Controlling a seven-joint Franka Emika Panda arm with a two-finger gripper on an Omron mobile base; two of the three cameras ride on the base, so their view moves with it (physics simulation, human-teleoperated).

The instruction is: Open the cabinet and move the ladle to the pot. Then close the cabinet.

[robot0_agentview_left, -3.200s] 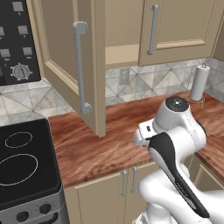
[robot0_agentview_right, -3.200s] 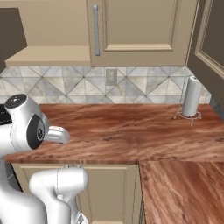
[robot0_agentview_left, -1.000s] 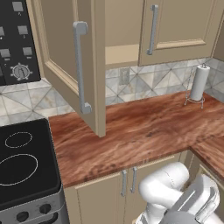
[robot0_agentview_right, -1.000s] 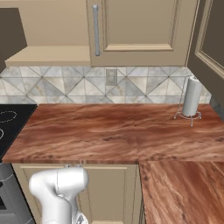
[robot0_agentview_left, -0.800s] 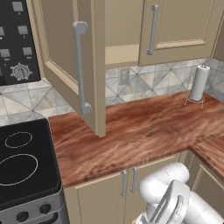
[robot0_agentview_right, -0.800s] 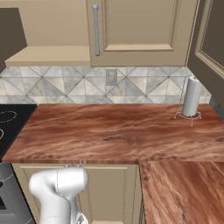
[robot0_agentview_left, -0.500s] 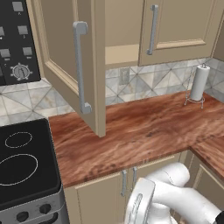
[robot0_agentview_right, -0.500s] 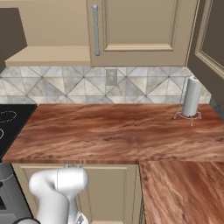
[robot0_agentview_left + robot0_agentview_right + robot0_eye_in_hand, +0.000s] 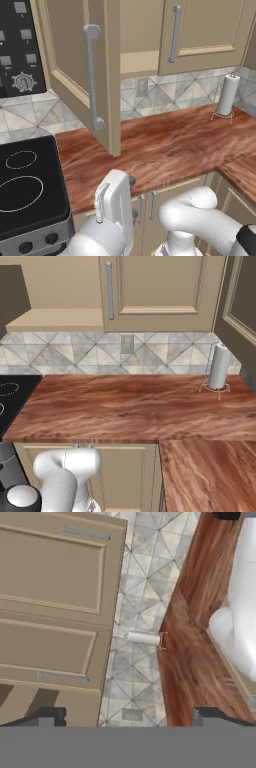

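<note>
- Wood counter [image 9: 180,145] bare except paper towel roll [image 9: 227,95] at 3 o'clock.
- cabinet [image 9: 150,35]: left door [image 9: 82,75] swung open, so step one looks done.
- gripper [image 9: 127,714] spread wide, grasping nothing.
- ladle, pot unseen; transfer and closing remain.

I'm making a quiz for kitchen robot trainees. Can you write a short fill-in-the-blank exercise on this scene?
1. The left door of the wall cabinet stands ____.
2. The paper towel roll stands on the ____ counter.
3. Left of the counter lies a black ____.
4. The wall behind the counter is covered in ____.

Missing words: open; wooden; stove; tiles
</note>
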